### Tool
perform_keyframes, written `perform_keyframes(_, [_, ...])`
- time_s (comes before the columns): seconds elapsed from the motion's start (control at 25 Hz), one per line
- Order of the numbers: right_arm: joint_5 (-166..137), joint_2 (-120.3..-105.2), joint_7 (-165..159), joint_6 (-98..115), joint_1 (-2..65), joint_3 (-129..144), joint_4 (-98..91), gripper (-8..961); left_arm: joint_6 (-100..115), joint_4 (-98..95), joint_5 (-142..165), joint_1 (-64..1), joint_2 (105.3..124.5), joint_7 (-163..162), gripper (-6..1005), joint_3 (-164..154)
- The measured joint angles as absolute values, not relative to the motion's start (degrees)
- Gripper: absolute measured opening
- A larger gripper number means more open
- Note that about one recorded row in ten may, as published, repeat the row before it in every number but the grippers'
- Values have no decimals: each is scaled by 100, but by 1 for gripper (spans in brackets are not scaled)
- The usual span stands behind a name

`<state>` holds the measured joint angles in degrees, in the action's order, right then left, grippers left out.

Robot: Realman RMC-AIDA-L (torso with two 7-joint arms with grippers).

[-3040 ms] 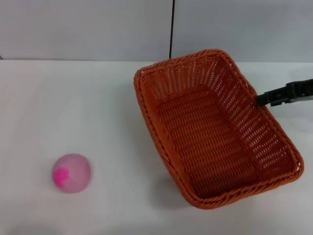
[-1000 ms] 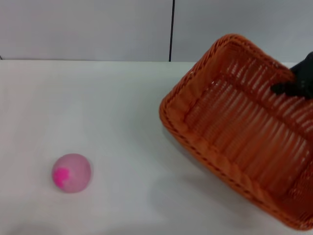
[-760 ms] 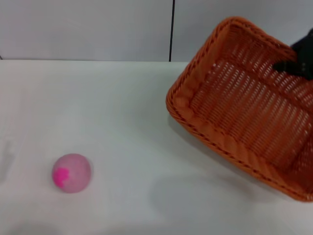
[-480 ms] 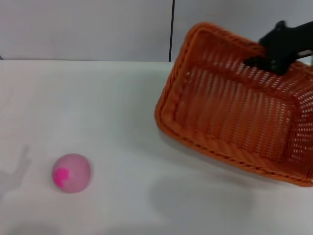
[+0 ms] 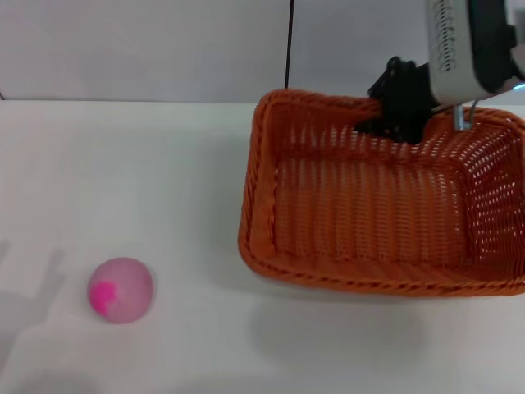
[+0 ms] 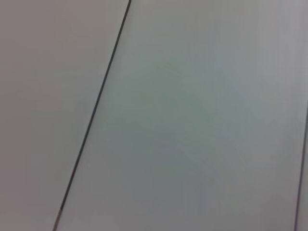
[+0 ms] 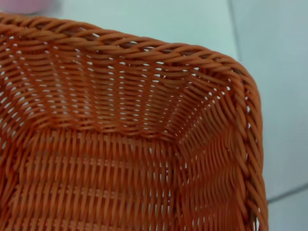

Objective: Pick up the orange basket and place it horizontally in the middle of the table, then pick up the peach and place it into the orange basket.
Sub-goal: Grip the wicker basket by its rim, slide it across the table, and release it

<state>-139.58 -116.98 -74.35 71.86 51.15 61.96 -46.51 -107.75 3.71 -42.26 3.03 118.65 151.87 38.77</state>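
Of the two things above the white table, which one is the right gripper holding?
The orange basket: the right gripper grips its far rim. The peach lies alone, far left.

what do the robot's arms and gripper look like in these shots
Only the right arm shows, in the head view: a white, rounded wrist housing with rows of small dark vent dots, ending in a matte black right gripper. A thin metal pin hangs below the housing. The left arm is out of view.

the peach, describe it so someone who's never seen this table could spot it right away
Start at the wide white table in the head view. The big orange basket, held at its far rim by the right claw, fills the robot's right side. The peach lies alone on the near left, well apart from the basket: a small pale-pink ball with a bright magenta blotch, the only round thing there.
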Motion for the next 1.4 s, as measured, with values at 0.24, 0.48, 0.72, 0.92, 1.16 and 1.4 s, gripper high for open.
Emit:
perform_keyframes(0.24, [-13784,-11717,-7361,7095,5226,6480,-4507,127,-10765,378,-4223,296,11866,15187,785,3845])
perform_keyframes(0.48, [-13566,-11735,-7301,6878,5299,6501,-4312,126,-10744,378,-4218,267,11865,15187,783,3841])
perform_keyframes(0.72, [-13267,-11766,-7267,6402,5338,6575,-3994,126,-10708,378,-4218,263,11865,15187,782,3840])
perform_keyframes(0.92, [-13244,-11829,-7310,6048,5385,6737,-3747,127,-10712,378,-4218,285,11865,15187,781,3840])
perform_keyframes(1.16, [-13016,-11877,-7320,5945,5287,6771,-3727,161,-10731,378,-4219,306,11864,15179,780,3819])
perform_keyframes(1.4, [-12187,-11881,-7289,5968,4815,6693,-4146,444,-10744,373,-4219,288,11844,15123,778,3814])
